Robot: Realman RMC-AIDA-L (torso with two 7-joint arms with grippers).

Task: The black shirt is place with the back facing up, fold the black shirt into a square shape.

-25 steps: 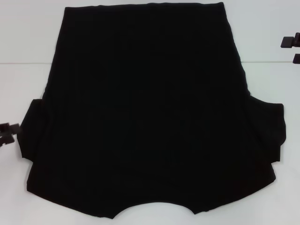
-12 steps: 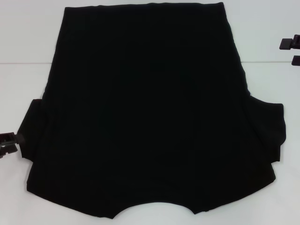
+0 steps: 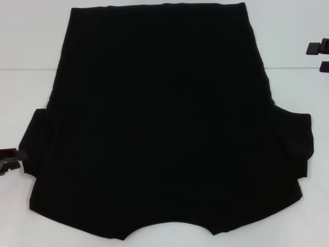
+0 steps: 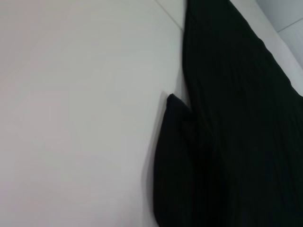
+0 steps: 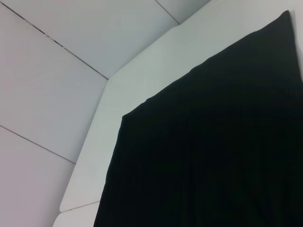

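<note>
The black shirt lies spread flat on the white table, plain side up, with its hem at the far side and its collar cutout at the near edge. Both short sleeves stick out sideways. My left gripper is open at the table's left side, right beside the left sleeve, with nothing between its fingers. The left wrist view shows that sleeve sticking out from the shirt body. My right gripper hangs open at the far right, apart from the shirt. The right wrist view shows the shirt's hem corner.
The shirt covers most of the table; bare white strips remain along the left and right sides. The right wrist view shows the table's far corner and grey floor tiles beyond it.
My left gripper has moved down closer to the table at its left side, staying next to the left sleeve. The right gripper and the shirt have not moved.
</note>
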